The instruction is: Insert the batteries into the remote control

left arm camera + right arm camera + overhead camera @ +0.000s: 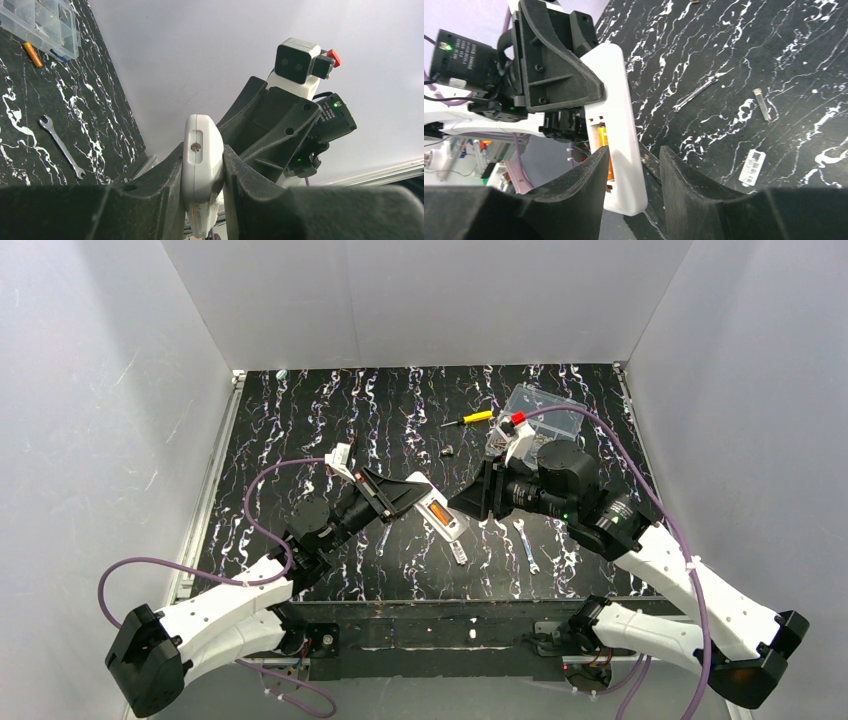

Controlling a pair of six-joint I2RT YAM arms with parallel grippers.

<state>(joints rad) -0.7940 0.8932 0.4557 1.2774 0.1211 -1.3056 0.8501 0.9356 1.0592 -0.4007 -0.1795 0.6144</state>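
Here, slim white remote control (pixel 619 100), orange cylindrical battery (pixel 604 142) inside, clenched in left gripper (pixel 202 160); right gripper (pixel 634 160), jaws apart.

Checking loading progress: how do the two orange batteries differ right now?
The loaded battery sits inside the remote control, raised off the table in the left gripper. The spare battery lies bare on the table beside the clear box. Both are slim orange cylinders.

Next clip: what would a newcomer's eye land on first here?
The white remote control, clamped in the left hand over mid-table, with an orange battery showing in its open compartment. The right hand, open, hovers at its free end. A yellow screwdriver lies near the clear box at the back.
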